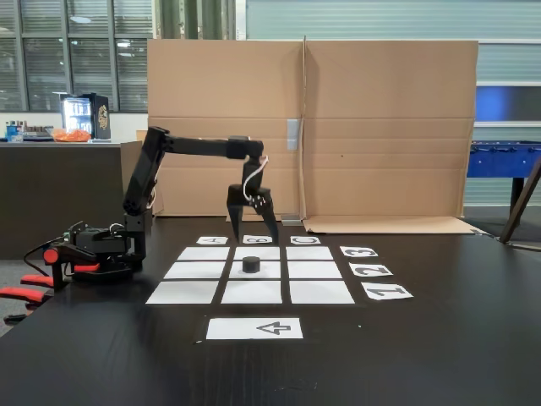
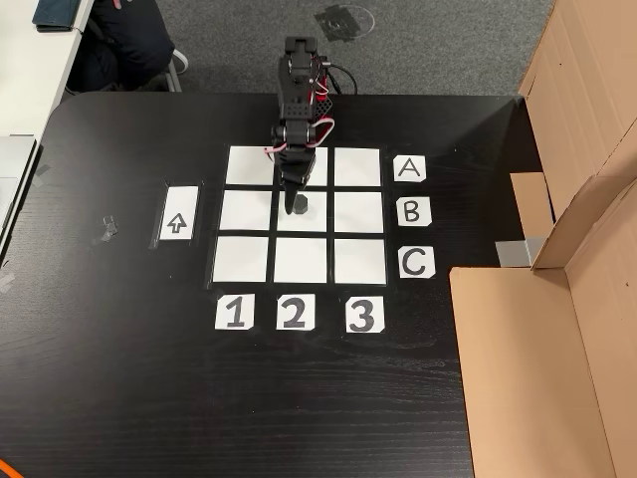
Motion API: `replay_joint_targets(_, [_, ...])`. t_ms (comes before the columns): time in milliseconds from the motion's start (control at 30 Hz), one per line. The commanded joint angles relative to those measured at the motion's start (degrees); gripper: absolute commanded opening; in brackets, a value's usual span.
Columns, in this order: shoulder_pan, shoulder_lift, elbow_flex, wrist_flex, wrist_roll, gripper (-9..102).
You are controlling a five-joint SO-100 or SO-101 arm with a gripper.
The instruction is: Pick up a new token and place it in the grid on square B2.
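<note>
The token (image 1: pixel 251 264) is a small dark puck that lies on square B2 (image 1: pixel 269 271), the centre cell of the grid (image 1: pixel 182 292) of nine white paper rectangles. From above, the token (image 2: pixel 302 203) sits in the upper part of square B2 (image 2: pixel 309 221) of the grid (image 2: pixel 242 259). My gripper (image 1: pixel 254 240) hangs open just above the token, its two black fingers spread wide and apart from it. In the fixed view from above, the gripper (image 2: pixel 292 197) reaches in from the top edge of the table, over the middle column.
Paper labels A B C (image 2: pixel 412 211) and 1 2 3 (image 2: pixel 294 314) edge the grid. A white strip with a black arrow (image 2: pixel 179 213) lies beside it. A cardboard screen (image 1: pixel 338 127) stands behind the table. The arm's base (image 1: pixel 93 254) is clamped at the left. A person's legs (image 2: pixel 129 40) show beyond the table.
</note>
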Motion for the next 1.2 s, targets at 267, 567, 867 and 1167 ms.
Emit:
replay_joint_targets(267, [-8.4, 21.4, 1.9, 3.3, -0.6, 39])
replay_joint_targets(567, [-25.5, 44.1, 10.8, 3.3, -1.0, 39])
replay_joint_targets(867, [-38.3, 60.3, 20.4, 2.9, -1.4, 38])
replay_joint_targets(1167, [-44.3, 74.8, 28.1, 2.4, -3.4, 33])
